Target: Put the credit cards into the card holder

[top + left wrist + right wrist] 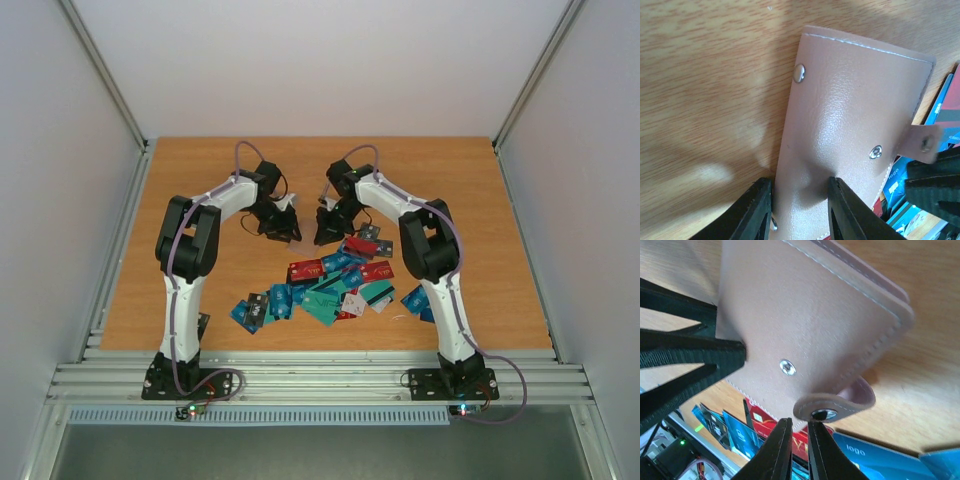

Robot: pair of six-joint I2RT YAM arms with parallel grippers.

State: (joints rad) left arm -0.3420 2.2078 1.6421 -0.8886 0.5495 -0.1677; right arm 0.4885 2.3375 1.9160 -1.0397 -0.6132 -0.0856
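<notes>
The tan card holder is folded shut and lifted a little above the table, between the two grippers. My left gripper is shut on its lower edge, and the leather creases between the fingers. The holder's snap strap hangs loose off one side. My right gripper sits just under that strap with its jaws almost together and nothing seen between them. One fingertip touches the strap's snap. The credit cards lie scattered on the table beneath, among them a red one and a blue one.
The pile of cards spreads over the near middle of the wooden table, from the left arm's side to the right arm's base. Grey walls and aluminium rails close in the table on the left, right and front.
</notes>
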